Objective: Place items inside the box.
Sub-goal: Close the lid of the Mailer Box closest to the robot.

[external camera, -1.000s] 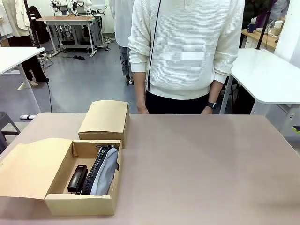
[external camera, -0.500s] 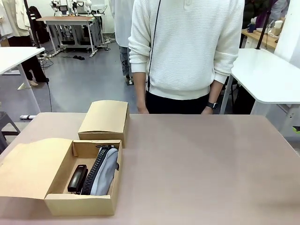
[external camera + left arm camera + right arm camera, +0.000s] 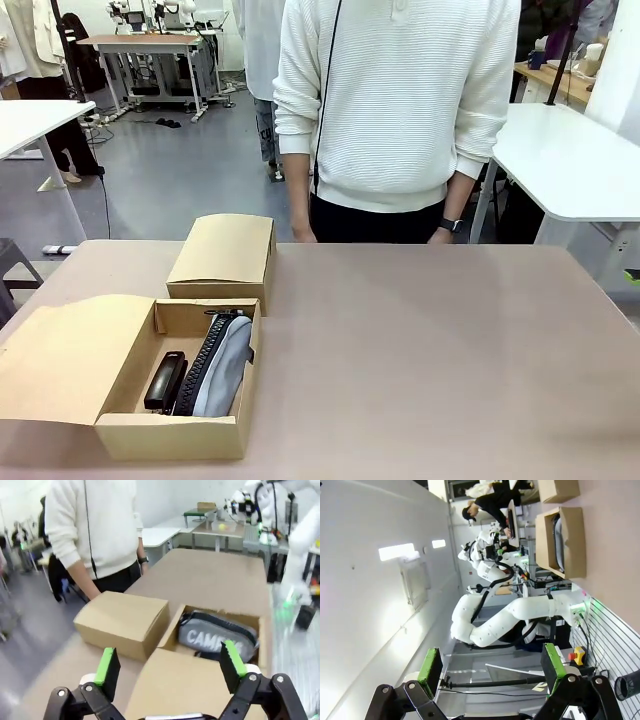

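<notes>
Hardly anything differs from the earlier front pictures. The person (image 3: 398,110) at the far side of the worktop (image 3: 430,350) has shifted very slightly, the sweater hem sitting a touch differently. No other change can be made out.

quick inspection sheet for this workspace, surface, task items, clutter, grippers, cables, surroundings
surface: brown table, mostly bare
job's things: open box near the left front edge holds a black stapler and a grey pouch side by side; closed box behind it
clutter: nothing seen
grippers: left gripper open, empty, above the open flap; right gripper open, empty, pointing away from the table
cables: nothing seen on the table
surroundings: person standing at the far edge, hands down; white tables beyond
</notes>
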`<action>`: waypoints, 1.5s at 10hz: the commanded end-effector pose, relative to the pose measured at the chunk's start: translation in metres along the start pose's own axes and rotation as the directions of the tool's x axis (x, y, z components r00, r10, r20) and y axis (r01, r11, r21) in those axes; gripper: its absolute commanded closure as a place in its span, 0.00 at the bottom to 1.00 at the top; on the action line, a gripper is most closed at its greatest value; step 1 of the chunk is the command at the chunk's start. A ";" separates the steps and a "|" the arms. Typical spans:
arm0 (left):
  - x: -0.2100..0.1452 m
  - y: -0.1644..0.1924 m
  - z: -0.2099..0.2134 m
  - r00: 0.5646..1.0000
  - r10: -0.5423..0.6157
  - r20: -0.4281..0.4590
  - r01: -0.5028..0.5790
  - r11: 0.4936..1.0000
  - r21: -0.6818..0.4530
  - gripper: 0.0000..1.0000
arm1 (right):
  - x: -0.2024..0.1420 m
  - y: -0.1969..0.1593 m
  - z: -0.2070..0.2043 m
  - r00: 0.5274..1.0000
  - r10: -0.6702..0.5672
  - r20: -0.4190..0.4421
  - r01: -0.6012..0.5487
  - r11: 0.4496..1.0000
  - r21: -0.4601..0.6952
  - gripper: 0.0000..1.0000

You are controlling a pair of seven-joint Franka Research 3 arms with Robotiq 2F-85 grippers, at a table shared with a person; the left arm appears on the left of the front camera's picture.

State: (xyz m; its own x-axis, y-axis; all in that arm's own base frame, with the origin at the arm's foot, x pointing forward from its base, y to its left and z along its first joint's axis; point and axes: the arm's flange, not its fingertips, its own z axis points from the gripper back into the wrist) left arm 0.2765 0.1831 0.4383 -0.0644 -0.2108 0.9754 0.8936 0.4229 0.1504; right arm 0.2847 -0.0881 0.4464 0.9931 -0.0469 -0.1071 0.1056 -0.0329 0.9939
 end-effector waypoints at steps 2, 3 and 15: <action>0.012 0.001 -0.004 0.990 0.142 -0.005 -0.142 0.990 0.005 0.00 | 0.000 0.008 -0.001 1.000 -0.018 0.007 0.018 1.000 0.018 0.00; 0.012 0.001 -0.004 0.990 0.142 -0.005 -0.142 0.990 0.005 0.00 | 0.000 0.008 -0.001 1.000 -0.018 0.007 0.018 1.000 0.018 0.00; -0.137 0.046 0.002 0.744 -0.255 -0.617 0.159 0.965 -0.207 0.00 | 0.000 0.008 -0.001 1.000 -0.018 0.007 0.018 1.000 0.018 0.00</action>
State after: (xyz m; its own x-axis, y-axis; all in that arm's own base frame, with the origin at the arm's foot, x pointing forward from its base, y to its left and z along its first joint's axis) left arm 0.3185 0.2286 0.3221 -0.0059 -0.8063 0.5915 0.9484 0.1830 0.2588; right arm 0.2847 -0.0882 0.4461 0.9930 -0.0470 -0.1082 0.1067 -0.0332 0.9937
